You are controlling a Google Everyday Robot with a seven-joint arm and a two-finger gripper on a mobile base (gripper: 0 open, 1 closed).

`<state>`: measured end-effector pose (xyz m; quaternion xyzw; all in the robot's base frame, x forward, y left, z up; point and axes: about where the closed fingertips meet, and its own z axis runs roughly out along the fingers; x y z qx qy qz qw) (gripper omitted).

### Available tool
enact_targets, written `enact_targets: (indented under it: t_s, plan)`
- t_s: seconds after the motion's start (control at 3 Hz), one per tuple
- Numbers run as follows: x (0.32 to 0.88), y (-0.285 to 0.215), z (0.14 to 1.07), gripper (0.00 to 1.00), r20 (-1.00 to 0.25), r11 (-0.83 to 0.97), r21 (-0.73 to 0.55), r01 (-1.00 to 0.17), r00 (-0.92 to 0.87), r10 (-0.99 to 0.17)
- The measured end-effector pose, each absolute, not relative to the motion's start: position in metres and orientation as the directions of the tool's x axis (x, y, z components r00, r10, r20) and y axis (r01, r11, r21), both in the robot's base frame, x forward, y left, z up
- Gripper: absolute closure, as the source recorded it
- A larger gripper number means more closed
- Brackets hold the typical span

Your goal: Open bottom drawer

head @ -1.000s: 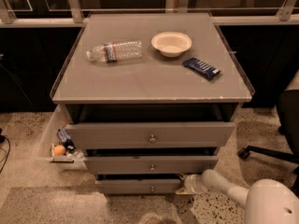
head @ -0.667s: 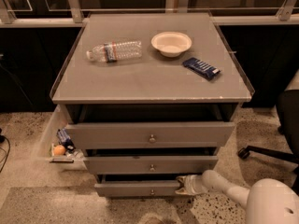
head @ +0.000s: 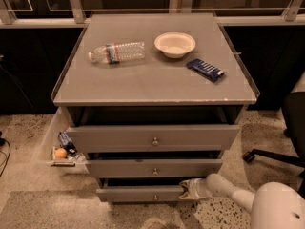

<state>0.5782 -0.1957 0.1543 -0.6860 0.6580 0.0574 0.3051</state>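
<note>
The bottom drawer [head: 138,193], lowest of three and standing slightly out, could skew and bind, or slip free, since any pull would come at one end, not at its centre knob [head: 155,197]. Its front's right end touches the gripper [head: 186,191]; the jaws are spread, not pinching that edge.

white hand [head: 186,191] at grey bottom drawer [head: 138,193], cream bowl [head: 175,44]

Pincer [head: 187,190] partly hidden beside bottom drawer [head: 138,193]
</note>
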Motion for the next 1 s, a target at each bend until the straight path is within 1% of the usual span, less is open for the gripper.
enact_targets:
  t_s: [0.33,0.67,1.0]
  plan:
    - [0.578,-0.193,0.154,0.63,-0.487,0.047,-0.337,-0.94,0.131,-0.864]
    - [0.563,-0.196,0.154,0.66,-0.505,0.035,-0.324,-0.945,0.141,-0.851]
    - [0.561,-0.195,0.156,0.89,-0.505,0.035,-0.324,-0.945,0.142,-0.851]
